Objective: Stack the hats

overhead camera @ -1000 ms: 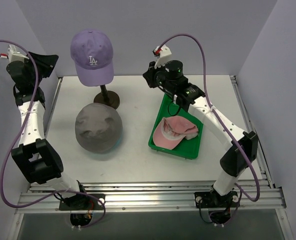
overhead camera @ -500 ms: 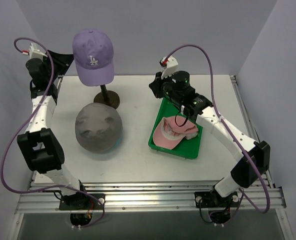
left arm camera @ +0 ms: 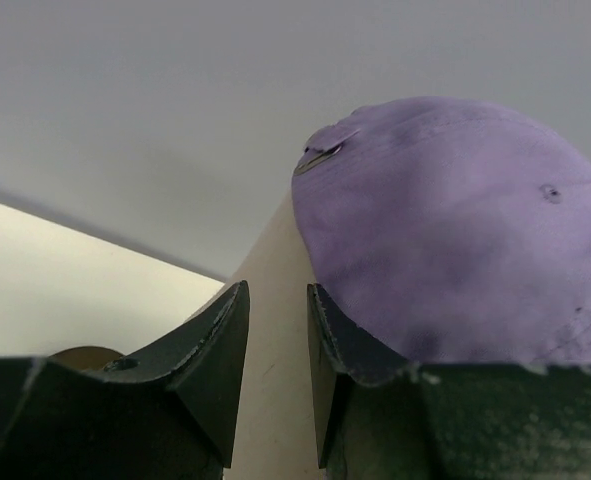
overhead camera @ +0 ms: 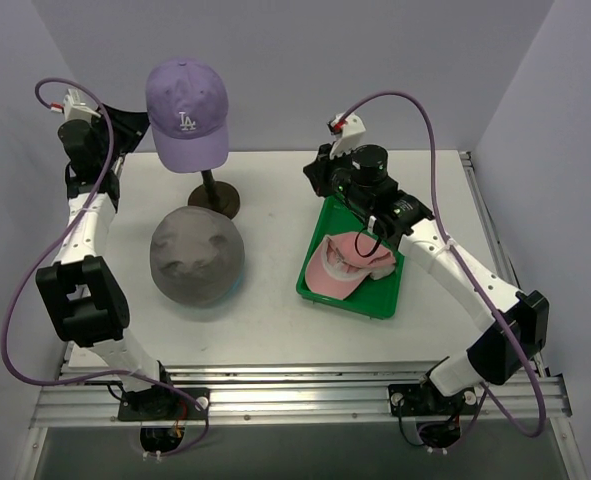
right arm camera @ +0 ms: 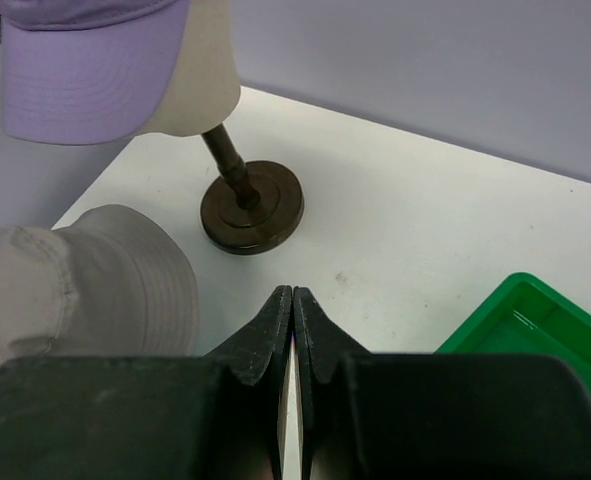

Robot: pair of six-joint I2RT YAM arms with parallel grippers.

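Observation:
A lilac cap (overhead camera: 185, 108) with a white logo sits on the cream mannequin head (right arm camera: 203, 70), high at the back. My left gripper (overhead camera: 132, 126) hangs just left of it. In the left wrist view my left gripper (left arm camera: 278, 290) is open by a narrow gap, with the head (left arm camera: 270, 245) showing through it and the lilac cap (left arm camera: 455, 230) beside the right finger. The grey floppy hat (overhead camera: 197, 255) lies on the table. The pink cap (overhead camera: 350, 265) lies in the green tray (overhead camera: 383, 300). My right gripper (overhead camera: 313, 178) is shut and empty, above the table.
The mannequin's brown stand base (overhead camera: 213, 198) rests behind the grey hat (right arm camera: 85, 280), and the right gripper (right arm camera: 292, 290) points toward it. A corner of the green tray (right arm camera: 535, 320) lies to the right. Lilac walls close in the back and both sides.
My left arm has moved a little right, to just left of the lilac cap. My right arm has shifted a little right and nearer. The hats have not moved.

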